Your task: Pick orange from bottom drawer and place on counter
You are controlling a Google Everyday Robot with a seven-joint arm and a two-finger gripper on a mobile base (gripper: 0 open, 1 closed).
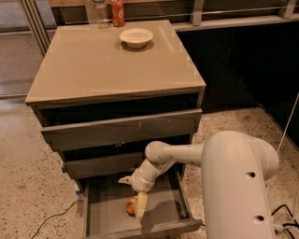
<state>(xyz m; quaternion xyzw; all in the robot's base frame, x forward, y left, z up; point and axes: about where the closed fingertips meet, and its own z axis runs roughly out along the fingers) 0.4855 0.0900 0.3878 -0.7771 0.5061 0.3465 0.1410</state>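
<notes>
The bottom drawer [107, 219] is pulled out, with a flat grey floor. The orange [130, 207] lies on that floor near the middle. My gripper [132, 193] reaches down into the drawer just above and to the right of the orange. It is open, with one pale finger [140, 205] beside the orange and touching or nearly touching it, and the other [125, 179] splayed to the left. The beige counter [103, 65] tops the cabinet.
A white bowl [136, 37], a red soda can [117, 12] and a clear bottle [98, 10] stand at the back of the counter. Two grey drawers [121, 130] above the bottom one stick out slightly. A cable [53, 218] lies on the speckled floor at the left.
</notes>
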